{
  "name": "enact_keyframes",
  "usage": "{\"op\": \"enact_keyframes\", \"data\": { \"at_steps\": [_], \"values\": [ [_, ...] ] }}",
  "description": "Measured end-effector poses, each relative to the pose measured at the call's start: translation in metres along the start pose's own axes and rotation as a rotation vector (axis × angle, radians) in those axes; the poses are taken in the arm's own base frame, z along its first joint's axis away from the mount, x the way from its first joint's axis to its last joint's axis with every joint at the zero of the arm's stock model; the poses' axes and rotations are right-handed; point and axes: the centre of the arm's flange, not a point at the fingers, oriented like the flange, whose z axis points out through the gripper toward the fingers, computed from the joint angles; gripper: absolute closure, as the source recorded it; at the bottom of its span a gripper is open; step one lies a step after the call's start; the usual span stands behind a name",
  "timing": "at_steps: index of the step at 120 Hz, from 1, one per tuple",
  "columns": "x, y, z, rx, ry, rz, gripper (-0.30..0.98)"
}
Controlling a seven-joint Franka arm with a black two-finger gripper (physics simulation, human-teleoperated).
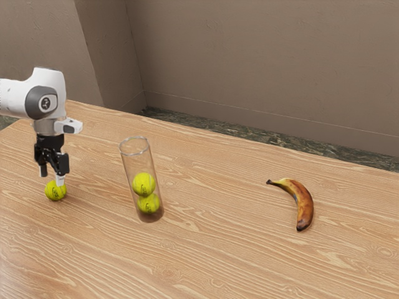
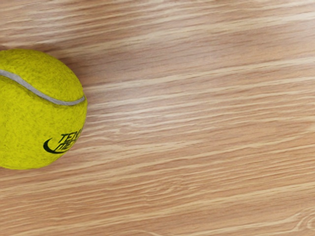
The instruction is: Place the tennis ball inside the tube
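ok so the gripper (image 1: 52, 176) is held pretty wide, fingers apart, right by the loose tennis ball (image 1: 55, 190) on the wooden table (image 1: 215, 249); two more balls (image 1: 144, 185) are stacked inside the clear tube (image 1: 128, 163) (a banana (image 1: 303, 202) can be spotted too, well apart)

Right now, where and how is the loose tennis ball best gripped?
I'd grip the loose tennis ball across its widest middle, coming down from above, the gripper's fingers on opposite sides. It is round, so any opposite pair should do, and the table under it rules out coming from below.
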Motion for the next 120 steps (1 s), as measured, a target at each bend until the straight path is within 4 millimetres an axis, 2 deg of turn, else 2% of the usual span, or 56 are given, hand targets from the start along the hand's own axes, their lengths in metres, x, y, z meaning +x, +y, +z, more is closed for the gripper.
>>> {"op": "enact_keyframes", "data": {
  "at_steps": [16,33,52,59,72,96,114,120],
  "values": [
    [0.007,-0.028,0.019,0.005,0.044,-0.031,0.0],
    [0.023,-0.031,0.035,0.002,0.073,-0.018,0.0],
    [0.016,-0.051,0.046,-0.001,0.087,-0.054,0.04],
    [0.021,-0.055,0.05,-0.004,0.096,-0.055,0.05],
    [0.03,-0.06,0.053,0.0,0.109,-0.053,0.06],
    [0.032,-0.061,0.059,-0.014,0.118,-0.057,0.2],
    [0.037,-0.063,0.076,-0.046,0.111,-0.06,0.24],
    [0.037,-0.062,0.075,-0.046,0.114,-0.059,0.25]
  ]
}}
